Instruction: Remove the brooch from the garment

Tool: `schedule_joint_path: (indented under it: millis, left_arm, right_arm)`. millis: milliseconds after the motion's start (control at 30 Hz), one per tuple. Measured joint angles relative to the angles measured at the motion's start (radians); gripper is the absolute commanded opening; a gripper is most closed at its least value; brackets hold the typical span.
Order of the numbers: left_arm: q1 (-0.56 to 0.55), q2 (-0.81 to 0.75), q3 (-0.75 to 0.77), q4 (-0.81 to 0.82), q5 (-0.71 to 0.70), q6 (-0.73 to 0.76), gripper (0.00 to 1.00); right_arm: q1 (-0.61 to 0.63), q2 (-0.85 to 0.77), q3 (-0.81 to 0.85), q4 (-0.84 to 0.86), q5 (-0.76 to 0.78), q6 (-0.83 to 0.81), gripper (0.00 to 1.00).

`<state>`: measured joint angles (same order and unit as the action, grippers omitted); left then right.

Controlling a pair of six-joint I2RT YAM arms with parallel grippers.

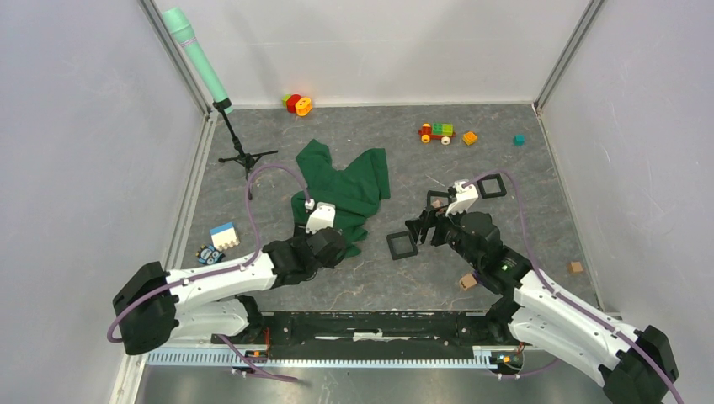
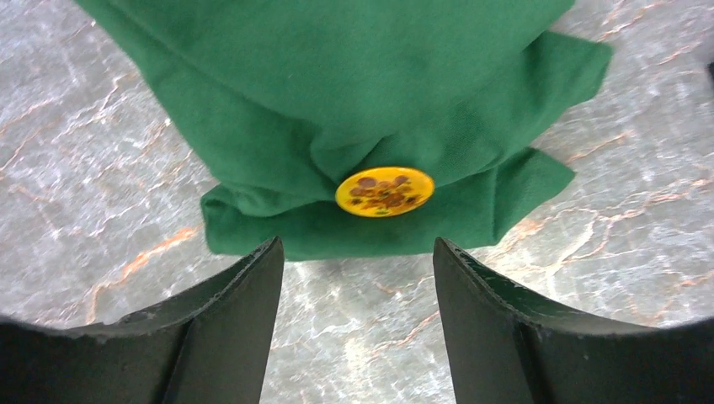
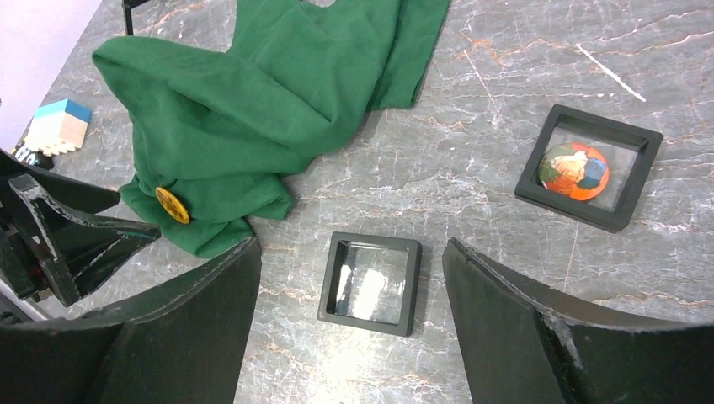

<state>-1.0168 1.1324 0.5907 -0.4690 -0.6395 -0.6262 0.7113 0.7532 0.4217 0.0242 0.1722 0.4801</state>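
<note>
Left gripper (image 2: 358, 248): jaws spread, nothing between them.
Brooch (image 2: 385, 192): round yellow disc, straight ahead just past the fingertips, slightly toward the right jaw, on the near fold of the garment (image 2: 354, 76).
Right gripper (image 3: 352, 246): released, empty. The brooch lies well off to its left, so the left arm is nearer.

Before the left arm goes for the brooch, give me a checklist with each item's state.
1. Brooch in plain view on the garment: ok.
2. Left pincer open, nothing between its fingers: ok.
3. Brooch lined up with the gap between those fingers: ok.
4. Left pincer reaching the brooch: not ok, it is short of it.
5. How the brooch is fastened to the cloth: cannot tell.
6. Right pincer open, over a black frame, apart from the garment: ok.
</note>
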Motion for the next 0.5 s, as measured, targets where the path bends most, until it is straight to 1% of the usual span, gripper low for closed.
schedule_joint_path:
  millis: [167, 333, 500]
  left_arm:
    - [0.000, 0.008, -0.011, 0.101, 0.017, 0.045, 0.74]
    - [0.000, 0.063, -0.011, 0.166, 0.013, 0.078, 0.64]
    - [0.000, 0.144, -0.010, 0.191, -0.010, 0.097, 0.62]
  right_arm:
    - [0.000, 0.029, 0.000, 0.005, -0.020, 0.002, 0.84]
    - [0.000, 0.042, 0.000, 0.005, -0.037, 0.002, 0.84]
    - [0.000, 0.046, 0.000, 0.013, -0.040, 0.002, 0.84]
